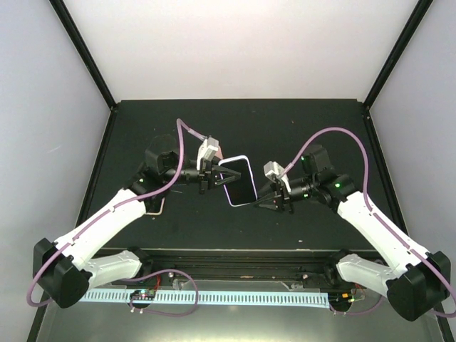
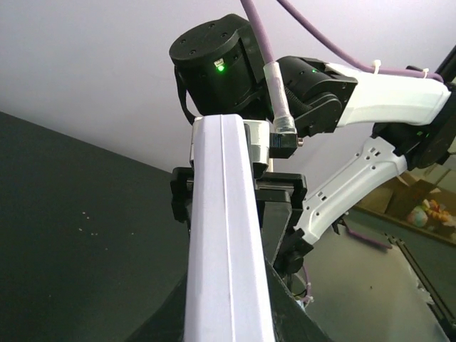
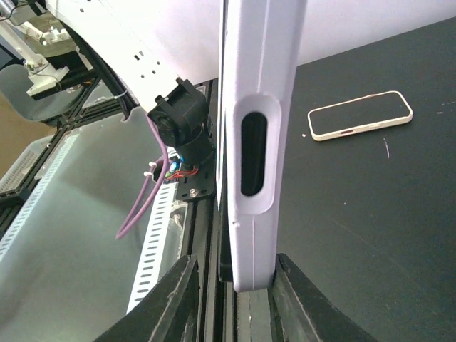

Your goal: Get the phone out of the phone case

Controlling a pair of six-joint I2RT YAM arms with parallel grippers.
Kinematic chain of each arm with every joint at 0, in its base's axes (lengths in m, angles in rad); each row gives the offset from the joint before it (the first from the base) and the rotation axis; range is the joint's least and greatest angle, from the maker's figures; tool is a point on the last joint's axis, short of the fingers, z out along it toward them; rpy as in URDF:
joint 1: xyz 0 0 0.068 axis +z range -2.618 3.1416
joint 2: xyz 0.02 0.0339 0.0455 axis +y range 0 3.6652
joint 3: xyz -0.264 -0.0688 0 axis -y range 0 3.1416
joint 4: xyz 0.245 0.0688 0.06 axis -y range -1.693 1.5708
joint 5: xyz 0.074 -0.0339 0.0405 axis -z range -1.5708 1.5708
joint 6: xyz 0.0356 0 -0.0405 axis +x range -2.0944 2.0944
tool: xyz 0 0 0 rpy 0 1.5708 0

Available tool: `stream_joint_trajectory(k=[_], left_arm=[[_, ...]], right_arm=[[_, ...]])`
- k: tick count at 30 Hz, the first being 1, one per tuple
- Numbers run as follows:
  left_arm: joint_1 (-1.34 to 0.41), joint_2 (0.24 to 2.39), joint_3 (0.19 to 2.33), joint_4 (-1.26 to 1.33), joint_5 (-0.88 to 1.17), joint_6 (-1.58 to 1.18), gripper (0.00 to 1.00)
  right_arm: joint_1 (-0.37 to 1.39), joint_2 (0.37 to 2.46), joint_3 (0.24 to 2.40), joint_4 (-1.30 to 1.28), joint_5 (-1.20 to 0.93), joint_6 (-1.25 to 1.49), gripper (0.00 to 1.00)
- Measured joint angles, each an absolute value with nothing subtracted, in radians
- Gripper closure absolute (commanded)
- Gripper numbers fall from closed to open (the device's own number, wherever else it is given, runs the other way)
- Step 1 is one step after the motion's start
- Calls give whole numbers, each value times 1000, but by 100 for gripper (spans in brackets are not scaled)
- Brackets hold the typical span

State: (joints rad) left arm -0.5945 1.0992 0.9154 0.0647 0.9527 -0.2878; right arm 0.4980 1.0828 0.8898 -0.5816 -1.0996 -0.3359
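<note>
The left arm held the phone case aloft.
The left pincer (image 1: 208,177) and right pincer (image 1: 274,197) reached inward, only the left clamped on the phone case (image 1: 238,180) between them; a phone (image 3: 360,115) lay on the surface (image 1: 299,128).

Black tabletop (image 1: 299,135), white enclosure walls (image 1: 235,43), black corner posts (image 1: 84,53).

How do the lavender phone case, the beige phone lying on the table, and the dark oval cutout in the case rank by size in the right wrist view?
1. Lavender phone case, largest, but it is nearest the camera.
2. Beige phone on the table.
3. Oval cutout.
The phone and cutout look similar in length, so that order is unsure.
</note>
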Motion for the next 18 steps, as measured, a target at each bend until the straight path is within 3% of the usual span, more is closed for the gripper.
stream_joint_trajectory(k=[6, 16, 18], left_arm=[[-595, 1121, 915, 97, 988, -318, 98], [-594, 1170, 915, 141, 1051, -355, 99], [-594, 1170, 915, 144, 1053, -355, 94]], right_arm=[[498, 1060, 857, -545, -1110, -330, 74], [498, 1060, 839, -489, -1148, -257, 90], [498, 1059, 839, -486, -1149, -250, 97]])
